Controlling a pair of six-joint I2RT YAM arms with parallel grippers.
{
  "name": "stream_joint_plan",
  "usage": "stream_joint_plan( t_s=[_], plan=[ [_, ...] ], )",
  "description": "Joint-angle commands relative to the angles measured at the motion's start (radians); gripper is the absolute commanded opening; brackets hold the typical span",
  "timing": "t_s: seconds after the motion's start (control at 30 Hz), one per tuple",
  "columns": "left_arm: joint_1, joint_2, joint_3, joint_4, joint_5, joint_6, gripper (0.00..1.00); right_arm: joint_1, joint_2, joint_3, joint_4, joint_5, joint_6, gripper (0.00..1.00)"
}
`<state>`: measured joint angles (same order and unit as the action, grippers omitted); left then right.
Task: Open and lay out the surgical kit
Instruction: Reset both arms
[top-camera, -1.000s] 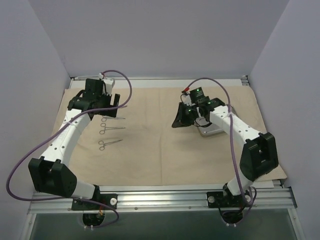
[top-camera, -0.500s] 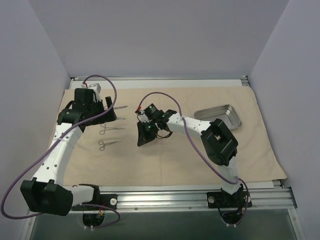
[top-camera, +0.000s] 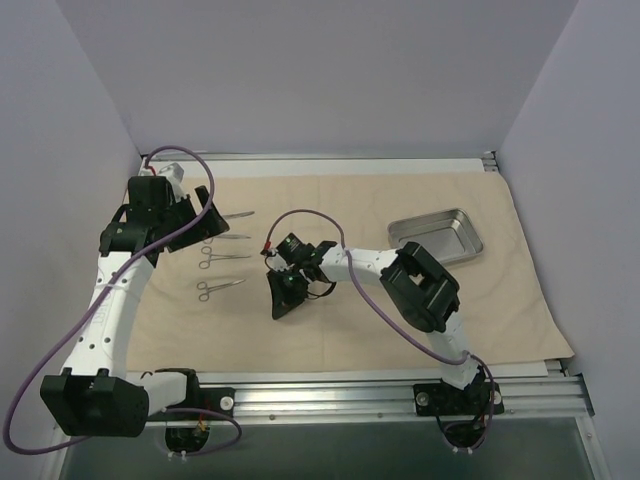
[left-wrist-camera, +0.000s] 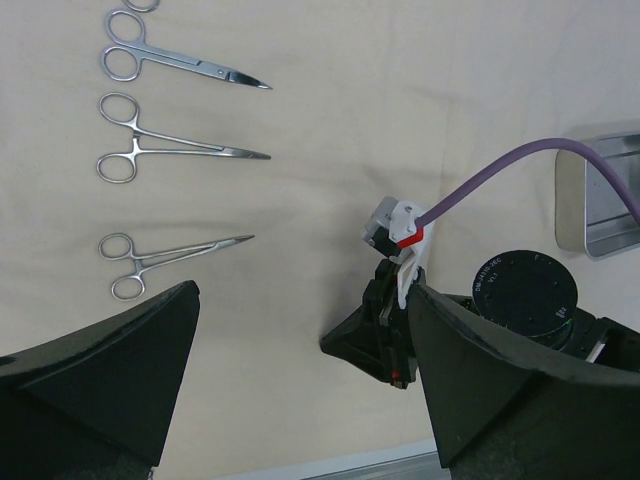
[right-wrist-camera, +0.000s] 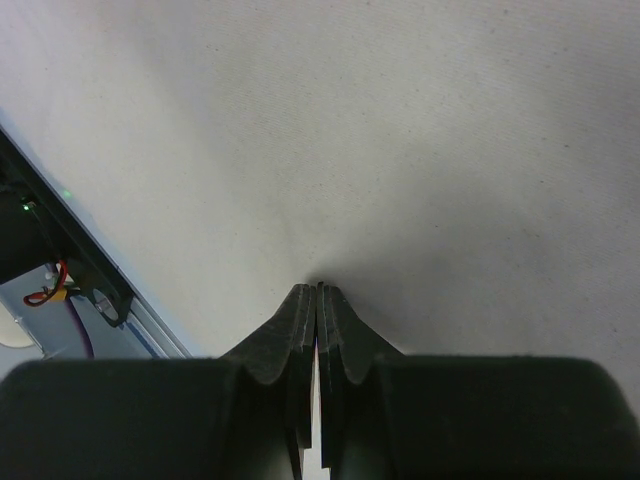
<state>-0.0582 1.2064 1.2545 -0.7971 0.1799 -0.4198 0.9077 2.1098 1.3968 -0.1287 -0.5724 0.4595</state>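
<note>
From above, the steel tray (top-camera: 437, 236) is lying on the spread cloth wrap (top-camera: 340, 195). The instruments (top-camera: 222, 258) are lying in a row well left of the tray, with the left gripper (top-camera: 200, 225) hovering at their far-from-tray ends. The right gripper (top-camera: 280, 303) is sitting between the instruments and the tray.

In the left wrist view, its fingers (left-wrist-camera: 100, 370) are gaping wide and gripping nothing.

In the right wrist view, the fingers (right-wrist-camera: 300, 320) are pressing together with their tips on the cloth. Whether they are pinching it, I cannot tell.

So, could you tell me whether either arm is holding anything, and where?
Left gripper: jaws wide open, nothing held. Right gripper: jaws shut, tips against the cloth wrap; whether they pinch it cannot be told.
</note>
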Motion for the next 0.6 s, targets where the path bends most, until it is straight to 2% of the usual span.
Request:
stream_joint_plan(
  t_s=[0.0, 0.33, 0.57],
  plan=[
    [0.0, -0.016, 0.014, 0.055, 0.014, -0.028, 0.94, 0.022, 0.038, -0.032, -0.028, 0.043, -0.007, 0.0],
    [0.001, -0.027, 0.037, -0.005, -0.054, -0.082, 0.94, 0.033, 0.004, -0.041, -0.097, 0.089, -0.012, 0.0],
    [0.001, 0.079, 0.126, -0.12, -0.011, -0.025, 0.94, 0.026, 0.001, -0.045, -0.118, 0.118, -0.015, 0.0]
  ],
)
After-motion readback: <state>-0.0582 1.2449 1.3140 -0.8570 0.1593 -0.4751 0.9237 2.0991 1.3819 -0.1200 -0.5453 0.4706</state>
